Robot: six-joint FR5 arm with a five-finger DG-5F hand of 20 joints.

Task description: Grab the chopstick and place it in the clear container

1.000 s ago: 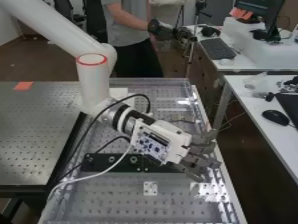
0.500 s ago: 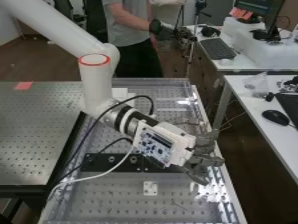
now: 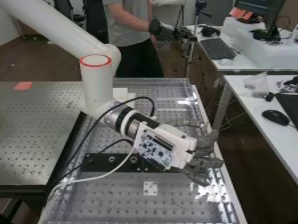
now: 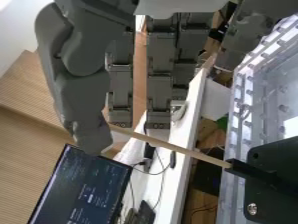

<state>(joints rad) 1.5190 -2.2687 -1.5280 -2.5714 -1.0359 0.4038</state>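
Chopstick (image 4: 173, 146) and hand (image 4: 83, 102) meet by the thumb: the stick's near end passes behind the thumb tip, while the straight fingers stand relaxed, with no closed grip. Whether the thumb touches it, I cannot tell. Outward from there, the pale shaft runs bare to a black holder (image 4: 249, 171), where its far end sits. It should handle as light and stiff, thin enough to roll or pivot between smooth pads. Best pinched squarely on the free length, then drawn out along its own line, since sideways force could snap it.
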